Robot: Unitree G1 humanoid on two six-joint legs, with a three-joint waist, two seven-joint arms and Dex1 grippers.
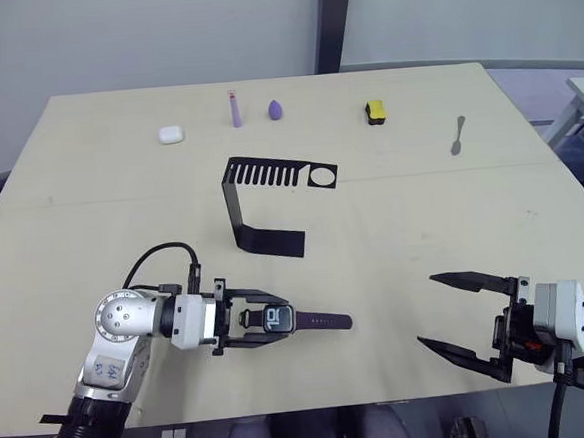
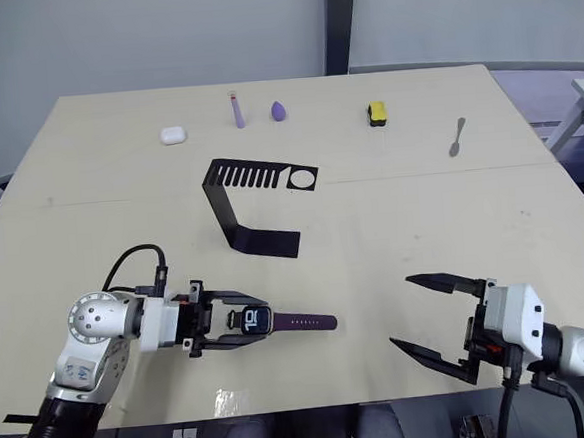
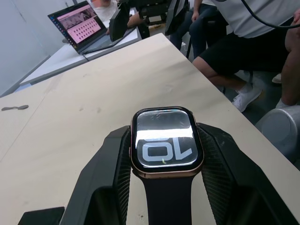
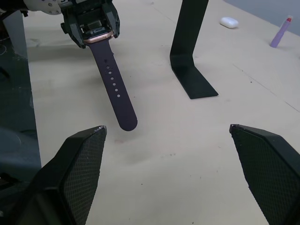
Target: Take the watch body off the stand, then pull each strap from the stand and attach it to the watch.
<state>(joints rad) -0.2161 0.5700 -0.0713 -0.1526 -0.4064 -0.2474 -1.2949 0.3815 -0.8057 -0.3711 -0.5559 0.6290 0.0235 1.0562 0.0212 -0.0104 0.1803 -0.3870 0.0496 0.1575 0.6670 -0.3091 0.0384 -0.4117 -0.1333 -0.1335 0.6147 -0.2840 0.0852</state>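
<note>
My left gripper (image 1: 276, 321) is shut on the watch body (image 1: 277, 318), which is held above the table's front left with its black screen and white digits facing up (image 3: 165, 143). One dark strap (image 1: 322, 322) runs from the body to the right and hangs down in the air, its holes showing (image 4: 112, 84). A second dark strap (image 3: 168, 206) leads from the body back between the fingers toward the palm. The black stand (image 1: 269, 199) stands at mid-table, its comb slots bare. My right gripper (image 1: 427, 311) is open at the front right, apart from the strap's tip.
Along the far edge lie a white earbud case (image 1: 171, 134), a lilac stick (image 1: 234, 110), a purple drop-shaped piece (image 1: 275, 110), a yellow-black block (image 1: 375, 112) and a spoon (image 1: 458, 135). Seated people (image 3: 243, 42) and a laptop (image 3: 82, 26) are beyond the table's right edge.
</note>
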